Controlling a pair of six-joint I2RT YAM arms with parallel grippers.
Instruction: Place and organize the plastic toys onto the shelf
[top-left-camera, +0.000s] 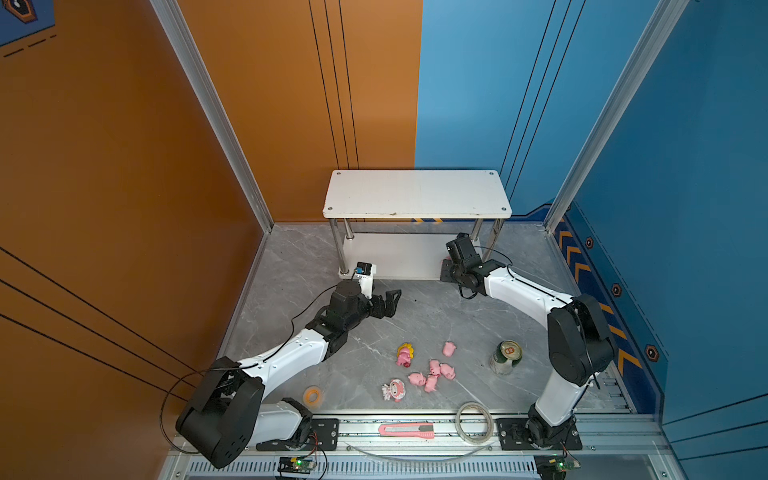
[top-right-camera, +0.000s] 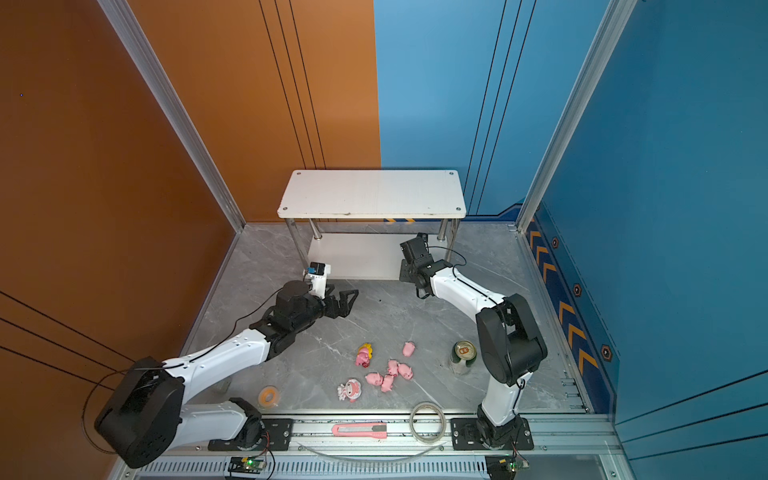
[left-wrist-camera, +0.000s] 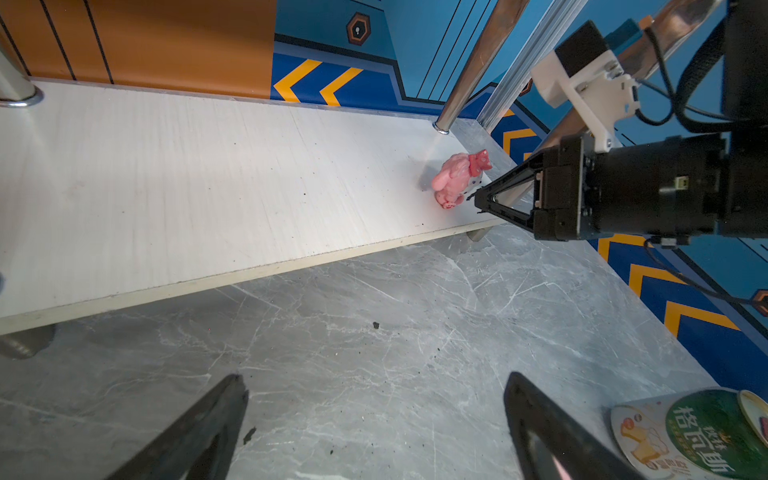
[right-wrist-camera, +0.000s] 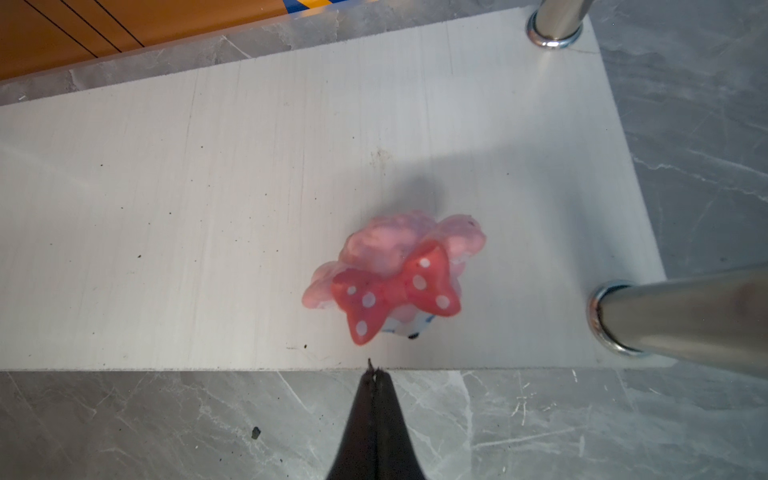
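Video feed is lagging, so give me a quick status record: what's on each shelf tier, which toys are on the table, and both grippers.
Shelf lower tier: one bow figurine
Shelf top tier: bare
On table: five pigs, sunflower figurine, white-pink figurine
Right gripper: shut, empty, just short of the bow figurine
Left gripper: open, empty, over the table

- I see a green can (top-left-camera: 505, 357) standing upright near the right edge of the grey marble tabletop (top-left-camera: 424, 316).
- A small orange tape roll (top-left-camera: 313, 395) lies flat by the front-left corner.
- A pink utility knife (top-left-camera: 406, 430) lies on the metal rail (top-left-camera: 357, 426) along the front edge, with a clear tape ring (top-left-camera: 475, 423) just beside it.
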